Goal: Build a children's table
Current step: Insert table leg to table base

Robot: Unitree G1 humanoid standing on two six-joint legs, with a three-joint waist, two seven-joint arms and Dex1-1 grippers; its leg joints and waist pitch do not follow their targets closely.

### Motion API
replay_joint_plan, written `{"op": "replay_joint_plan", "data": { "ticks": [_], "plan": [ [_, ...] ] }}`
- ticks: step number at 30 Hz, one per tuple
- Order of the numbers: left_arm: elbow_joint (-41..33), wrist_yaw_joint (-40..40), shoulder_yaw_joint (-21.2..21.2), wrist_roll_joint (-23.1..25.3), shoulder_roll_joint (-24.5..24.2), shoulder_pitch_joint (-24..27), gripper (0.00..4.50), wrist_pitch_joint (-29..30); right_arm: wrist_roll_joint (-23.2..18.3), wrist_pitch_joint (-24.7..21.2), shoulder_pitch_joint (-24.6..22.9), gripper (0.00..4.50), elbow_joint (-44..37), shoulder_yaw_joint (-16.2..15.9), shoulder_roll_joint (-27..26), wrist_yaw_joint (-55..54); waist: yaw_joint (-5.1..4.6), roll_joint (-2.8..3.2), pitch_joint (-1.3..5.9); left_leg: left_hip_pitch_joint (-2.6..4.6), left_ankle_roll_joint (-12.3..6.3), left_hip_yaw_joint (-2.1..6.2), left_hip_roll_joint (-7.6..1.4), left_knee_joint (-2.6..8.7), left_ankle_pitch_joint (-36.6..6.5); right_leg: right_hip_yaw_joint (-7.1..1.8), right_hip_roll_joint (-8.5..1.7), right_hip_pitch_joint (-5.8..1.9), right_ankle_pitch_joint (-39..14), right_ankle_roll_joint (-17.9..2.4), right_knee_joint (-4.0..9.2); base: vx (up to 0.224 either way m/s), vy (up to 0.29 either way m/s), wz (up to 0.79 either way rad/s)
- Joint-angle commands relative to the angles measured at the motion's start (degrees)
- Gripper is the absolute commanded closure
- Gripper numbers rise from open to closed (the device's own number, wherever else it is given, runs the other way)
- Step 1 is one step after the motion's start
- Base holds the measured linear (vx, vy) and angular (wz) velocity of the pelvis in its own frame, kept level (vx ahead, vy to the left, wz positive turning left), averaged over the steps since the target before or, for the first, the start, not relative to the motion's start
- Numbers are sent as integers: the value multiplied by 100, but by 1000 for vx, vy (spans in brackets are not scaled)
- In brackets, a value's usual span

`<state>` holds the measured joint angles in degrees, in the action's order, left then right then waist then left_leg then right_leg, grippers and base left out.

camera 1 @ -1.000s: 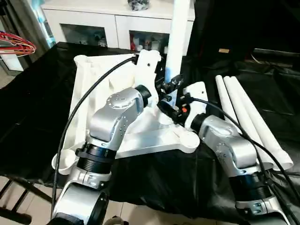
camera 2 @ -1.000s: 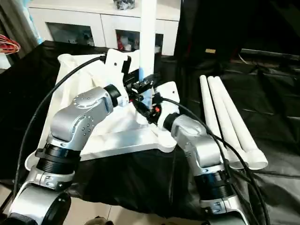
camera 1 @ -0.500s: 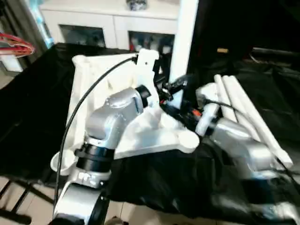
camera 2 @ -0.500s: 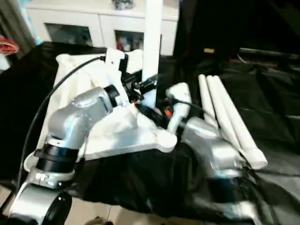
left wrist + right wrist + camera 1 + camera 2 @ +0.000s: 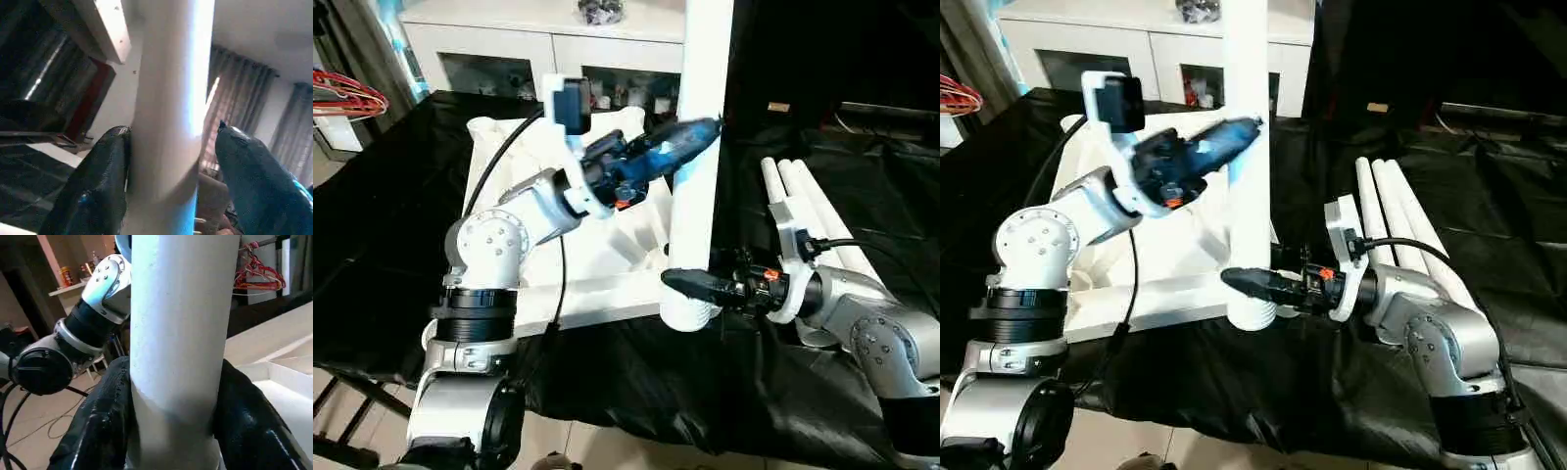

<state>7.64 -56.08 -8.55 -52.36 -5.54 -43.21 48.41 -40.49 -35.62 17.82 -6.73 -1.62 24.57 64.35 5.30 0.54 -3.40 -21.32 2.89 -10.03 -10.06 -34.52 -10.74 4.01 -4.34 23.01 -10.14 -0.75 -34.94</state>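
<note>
The children's table lies as a white top (image 5: 597, 291), underside up, on the black-draped bench. One white leg (image 5: 700, 196) is held upright in the air over the top's near right corner. My left gripper (image 5: 703, 132) reaches across to the leg's upper part and is open around it. In the left wrist view one finger (image 5: 105, 171) touches the leg and the other stands a little apart. My right gripper (image 5: 690, 284) is shut on the leg just above its lower end, with both fingers (image 5: 105, 411) pressed to the tube.
Three more white legs (image 5: 822, 211) lie side by side on the black cloth to the right. A white cabinet (image 5: 509, 39) with glass fronts stands behind the bench. Red hangers (image 5: 347, 98) show at the far left. The bench's near edge runs just below the top.
My left arm has lifted, and its gripper has moved up the leg and opened. My right gripper has risen a little and is at the leg's lower end. The leg is now held above the near right corner.
</note>
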Motion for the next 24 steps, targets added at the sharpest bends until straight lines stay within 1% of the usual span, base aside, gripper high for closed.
{"op": "replay_joint_plan", "data": {
  "ticks": [1, 3, 5, 6, 7, 8, 9, 14, 16, 17, 18, 19, 20, 21, 22, 24],
  "plan": [
    [-106, -94, 91, -71, -11, -12, 189, 49, -95, -18, 5, 261, -142, 41, -9, -13, 23, -11, 395, 48, -252, 91, -259, 380, -936, -251, -381, -332, -1567, -1147, 475, 0, 0, 0],
    [-119, -140, 228, 27, -50, 14, 211, 30, -112, -36, -18, 261, -175, 21, -10, -10, 27, -15, 400, 47, -249, 93, -260, 381, -905, -251, -383, -335, -1544, -1129, 473, 0, 0, 0],
    [-119, -140, 228, 27, -50, 14, 225, 30, -112, -36, -18, 261, -175, 21, -10, -10, 27, -16, 404, 38, -254, 94, -257, 380, -855, -252, -379, -342, -1474, -1126, 461, 0, 0, 0],
    [-121, -192, 292, 71, -85, 26, 225, 22, -126, -50, -21, 261, -180, 18, 7, 7, 28, -14, 406, 34, -256, 92, -255, 376, -820, -252, -379, -345, -1415, -1135, 456, 0, 0, 0],
    [-116, -225, 329, 101, -106, 31, 246, 30, -138, -64, -19, 261, -178, 21, 27, 26, 30, -9, 410, 35, -265, 93, -256, 378, -796, -251, -376, -344, -1376, -1140, 451, 0, 0, 0],
    [-115, -252, 373, 135, -131, 39, 253, 22, -152, -78, -17, 261, -179, 24, 44, 36, 27, -12, 408, 32, -271, 91, -254, 378, -795, -252, -375, -345, -1368, -1143, 455, 0, 0, 0],
    [-115, -253, 375, 137, -132, 39, 253, 22, -152, -78, -17, 261, -179, 24, 45, 36, 27, -21, 406, 39, -270, 90, -255, 377, -824, -250, -375, -344, -1406, -1144, 458, 0, 0, 0],
    [-171, -265, 441, 212, -163, 82, 266, -56, -151, -97, -9, 261, -184, 25, 78, 40, 29, -28, 403, 35, -244, 88, -256, 376, -834, -253, -383, -343, -1493, -1117, 463, 0, 0, 0],
    [-195, -202, 417, 228, -156, 97, 266, -117, 134, 161, 18, 261, -99, -18, 53, -108, 30, -31, 404, 39, -232, 85, -257, 375, -835, -254, -386, -338, -1516, -1107, 465, 0, 0, 0],
    [-195, -202, 417, 228, -156, 97, 266, -117, 134, 161, 18, 261, -99, -18, 53, -108, 27, -30, 400, 33, -223, 90, -260, 378, -833, -254, -389, -338, -1522, -1103, 462, 0, 0, 0],
    [-197, -145, 401, 241, -149, 100, 266, -154, 146, 175, 41, 226, -48, -5, 21, -142, 28, -29, 397, 34, -222, 87, -255, 379, -849, -252, -384, -336, -1550, -1098, 471, 0, 0, 0],
    [-199, -60, 418, 350, -150, 105, 266, -287, 162, 208, 101, 205, 24, 56, -65, -273, 21, -45, 403, 35, -228, 89, -260, 380, -835, -253, -385, -334, -1553, -1084, 463, 0, 0, 0],
    [-199, -60, 418, 350, -150, 105, 266, -287, 162, 208, 101, 189, 24, 56, -65, -273, 17, -40, 403, 33, -221, 94, -264, 384, -822, -252, -385, -331, -1534, -1081, 463, 0, 0, 0],
    [-182, -16, 443, 433, -146, 108, 267, -373, 200, 240, 135, 182, 48, 65, -106, -350, 18, -43, 405, 37, -221, 91, -261, 381, -821, -253, -385, -332, -1529, -1076, 465, 0, 0, 0],
    [-139, 72, 478, 562, -118, 110, 267, -498, 353, 382, 170, 174, 72, 33, -161, -476, 15, -38, 402, 32, -194, 95, -268, 384, -802, -257, -386, -326, -1509, -1057, 459, 0, 0, 0],
    [-26, 371, 543, 891, -15, 94, 268, -831, 846, 775, 291, 161, 194, -82, -354, -968, 5, -31, 401, 32, -152, 92, -263, 384, -803, -258, -386, -320, -1517, -1018, 461, 0, 0, 0]
  ]
}}
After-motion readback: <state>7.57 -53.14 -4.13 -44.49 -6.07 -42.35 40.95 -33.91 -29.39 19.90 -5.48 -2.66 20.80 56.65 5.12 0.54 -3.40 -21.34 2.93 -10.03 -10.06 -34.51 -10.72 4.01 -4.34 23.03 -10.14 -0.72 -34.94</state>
